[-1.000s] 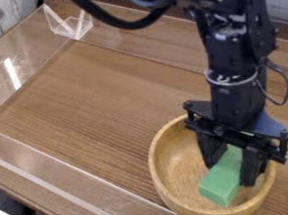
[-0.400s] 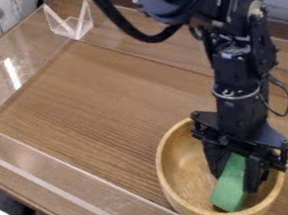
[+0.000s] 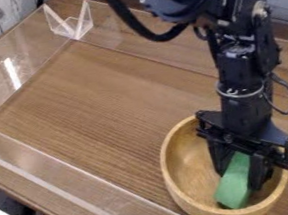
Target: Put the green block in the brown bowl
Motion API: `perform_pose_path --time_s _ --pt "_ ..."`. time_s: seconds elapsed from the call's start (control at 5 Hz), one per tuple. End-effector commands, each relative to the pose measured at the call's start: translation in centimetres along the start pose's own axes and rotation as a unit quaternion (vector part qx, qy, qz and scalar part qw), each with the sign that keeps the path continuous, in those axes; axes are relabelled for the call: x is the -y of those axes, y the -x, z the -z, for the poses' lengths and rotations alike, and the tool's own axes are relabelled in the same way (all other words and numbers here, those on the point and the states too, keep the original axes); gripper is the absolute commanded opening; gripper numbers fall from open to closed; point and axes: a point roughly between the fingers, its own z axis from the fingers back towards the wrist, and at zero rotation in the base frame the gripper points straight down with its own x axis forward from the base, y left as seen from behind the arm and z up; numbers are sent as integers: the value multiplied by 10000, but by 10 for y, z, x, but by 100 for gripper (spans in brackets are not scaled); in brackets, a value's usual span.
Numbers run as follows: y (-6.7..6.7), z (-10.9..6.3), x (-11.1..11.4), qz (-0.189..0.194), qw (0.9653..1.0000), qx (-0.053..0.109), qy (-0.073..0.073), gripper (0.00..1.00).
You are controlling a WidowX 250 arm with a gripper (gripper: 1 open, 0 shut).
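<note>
The brown bowl (image 3: pixel 179 167) sits on the wooden table at the lower right, wide and light with a thick rim. My black gripper (image 3: pixel 247 188) reaches straight down into it from above. The green block (image 3: pixel 235 184) stands tilted on end between the two fingers, its lower end at or close to the bowl's floor. The jaws are closed against the block's sides. The arm's wrist hides the far part of the bowl's inside.
Clear acrylic walls (image 3: pixel 21 71) fence the wooden tabletop (image 3: pixel 92 107) on the left, back and front. A small clear triangular stand (image 3: pixel 70 21) sits at the back left. The table's front edge runs close below the bowl.
The gripper and the green block have shifted a little right and lower in the bowl. The block now stands more upright. The bowl sits slightly further right too.
</note>
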Motion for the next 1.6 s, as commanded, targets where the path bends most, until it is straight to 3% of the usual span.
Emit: perform_pose_path --time_s 0.0,0.2,0.6,0.8,1.2,1.4 --pt "-5 2 0 433 9990 -21 -59 0" --pt "-5 2 4 845 9963 -102 -88 0" --pt "-11 -12 5 329 9994 29 -38 0" --pt "-14 -19 5 74 9999 98 -13 0" --pt "-26 -28 16 -14 9999 124 4 0" --pt "-28 -34 16 -320 9993 171 21 0"
